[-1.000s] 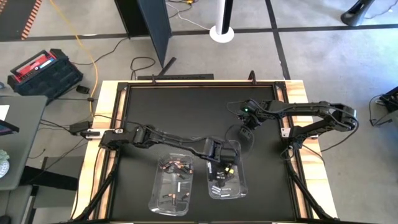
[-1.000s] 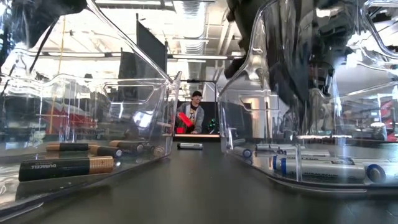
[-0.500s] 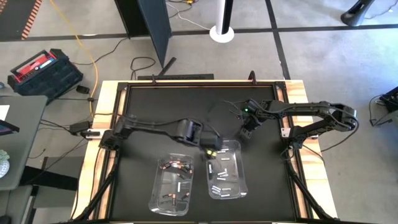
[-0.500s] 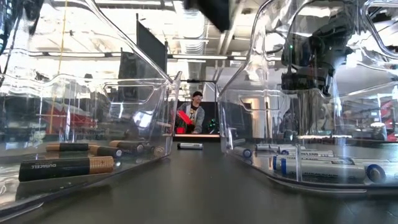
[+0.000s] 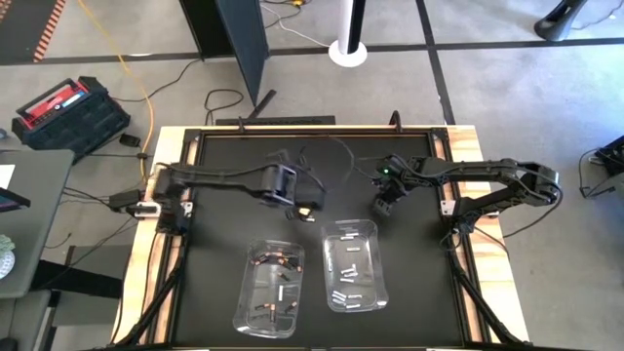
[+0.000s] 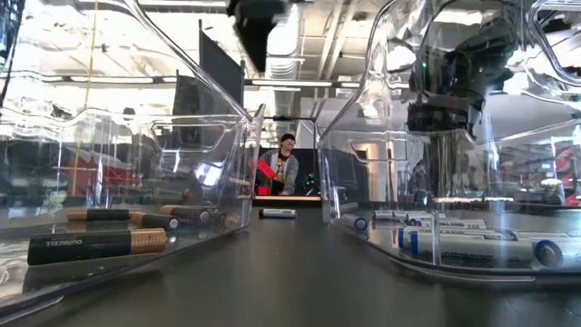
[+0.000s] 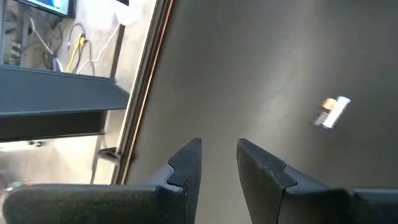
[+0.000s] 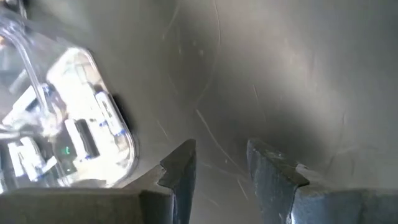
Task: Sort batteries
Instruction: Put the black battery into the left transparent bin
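Two clear bins stand near the table's front. The left bin [image 5: 246, 292] holds dark copper-ended batteries [image 6: 95, 243]. The right bin [image 5: 376, 283] holds white batteries [image 5: 349, 268], which also show in the right wrist view [image 8: 81, 137]. Two batteries lie flat on the black table beyond the bins [image 6: 277, 213]. My left gripper [image 5: 305, 210] hangs above the table's middle, open and with nothing between its fingers [image 7: 217, 144]. My right gripper [image 5: 380, 207] hangs just behind the right bin, open and empty [image 8: 221, 146].
The black tabletop has a raised black frame [image 5: 185, 175] round it. Bare table lies behind the bins. Beyond the far edge a person [image 6: 283, 168] sits in the room. A red and black case [image 5: 68, 112] lies on the floor to the left.
My left gripper has risen out of the right bin and swung toward the table's far left, tipping less steeply down. It now hangs over the bare middle of the table. Its finger gap looks unchanged. The bins and batteries have stayed where they were.
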Controlling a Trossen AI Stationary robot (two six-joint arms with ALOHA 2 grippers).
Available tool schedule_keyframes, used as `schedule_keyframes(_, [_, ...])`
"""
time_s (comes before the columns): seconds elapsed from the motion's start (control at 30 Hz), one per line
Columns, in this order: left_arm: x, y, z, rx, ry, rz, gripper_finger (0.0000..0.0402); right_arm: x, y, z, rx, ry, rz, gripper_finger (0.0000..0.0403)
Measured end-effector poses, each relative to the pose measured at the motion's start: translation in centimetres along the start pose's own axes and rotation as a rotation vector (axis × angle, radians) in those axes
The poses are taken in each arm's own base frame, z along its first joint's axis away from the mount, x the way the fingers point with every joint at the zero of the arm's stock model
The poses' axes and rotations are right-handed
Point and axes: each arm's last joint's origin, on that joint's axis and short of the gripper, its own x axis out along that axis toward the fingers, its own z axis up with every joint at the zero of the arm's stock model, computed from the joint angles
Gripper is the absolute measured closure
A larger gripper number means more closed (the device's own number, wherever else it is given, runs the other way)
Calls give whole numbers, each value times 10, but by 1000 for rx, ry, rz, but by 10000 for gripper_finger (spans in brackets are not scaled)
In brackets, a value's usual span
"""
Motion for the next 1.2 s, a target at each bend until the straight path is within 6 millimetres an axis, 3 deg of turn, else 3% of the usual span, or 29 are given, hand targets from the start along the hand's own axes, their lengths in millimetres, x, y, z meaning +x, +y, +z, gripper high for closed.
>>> schedule_keyframes(0.3, [69, 20, -73, -256, -155, -268, 303, 0, 1, 5, 48, -54, 15, 241])
schedule_keyframes(0.5, [98, 26, -98, -286, -202, -388, 295, 0, 1, 5, 83, -53, 16, 241])
schedule_keyframes(0.87, [138, 16, -84, -46, -267, -455, 237, 0, 1, 5, 160, -54, 19, 241])
schedule_keyframes(1.03, [149, 4, -73, 20, -355, -561, 233, 0, 1, 6, 202, -54, 20, 241])
schedule_keyframes(1.2, [164, -4, -69, 52, -337, -574, 233, 0, 1, 6, 212, -54, 20, 241])
